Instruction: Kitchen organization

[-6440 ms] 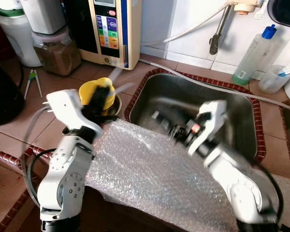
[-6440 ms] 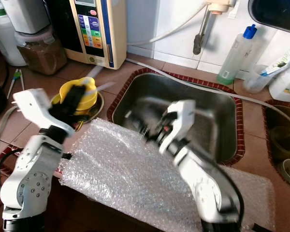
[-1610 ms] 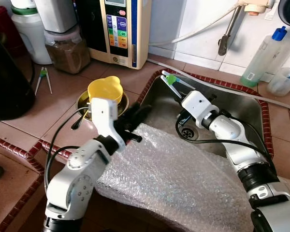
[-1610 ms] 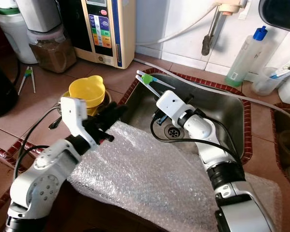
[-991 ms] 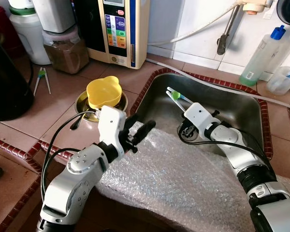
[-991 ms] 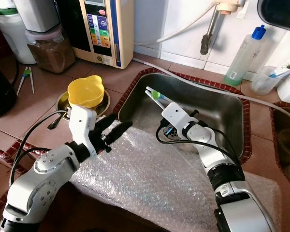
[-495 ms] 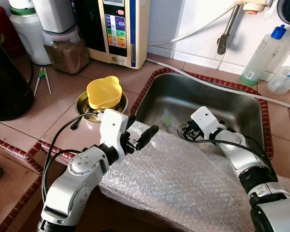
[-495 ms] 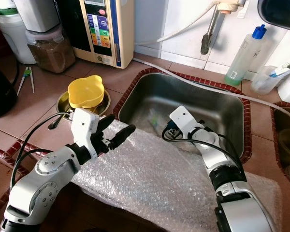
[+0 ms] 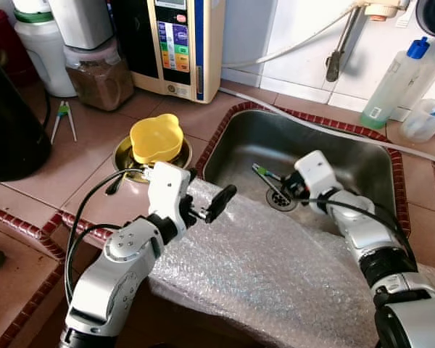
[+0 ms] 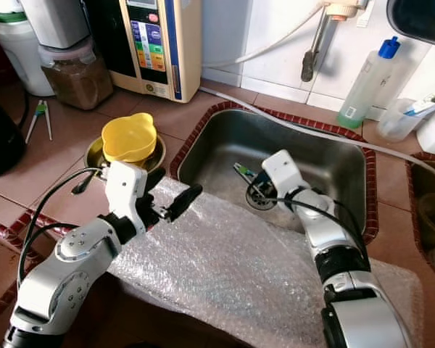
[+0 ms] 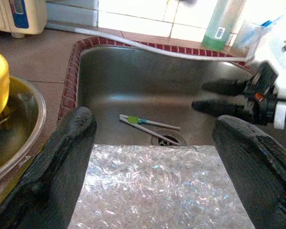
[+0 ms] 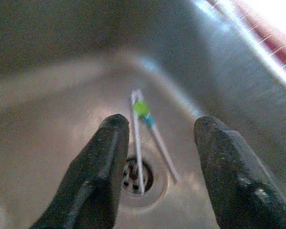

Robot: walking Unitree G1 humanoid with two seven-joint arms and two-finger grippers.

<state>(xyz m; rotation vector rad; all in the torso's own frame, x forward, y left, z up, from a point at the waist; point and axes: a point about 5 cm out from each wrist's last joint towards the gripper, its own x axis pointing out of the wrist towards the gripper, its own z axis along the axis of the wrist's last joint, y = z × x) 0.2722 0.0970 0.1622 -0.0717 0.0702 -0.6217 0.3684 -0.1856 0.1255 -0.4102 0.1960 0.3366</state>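
Sink [image 9: 362,156] floor: chopsticks [image 12: 145,131] loose below wide-open, empty right pincer [image 12: 159,157].

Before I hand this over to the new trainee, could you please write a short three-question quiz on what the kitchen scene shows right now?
1. True or false: the right gripper is shut on the training chopsticks.
2. Where do the chopsticks lie? A) on the bubble wrap B) in the sink, by the drain C) in the yellow cup
3. Fill in: the left gripper hovers over the ____ wrap.

Key: 1 false; 2 B; 3 bubble.
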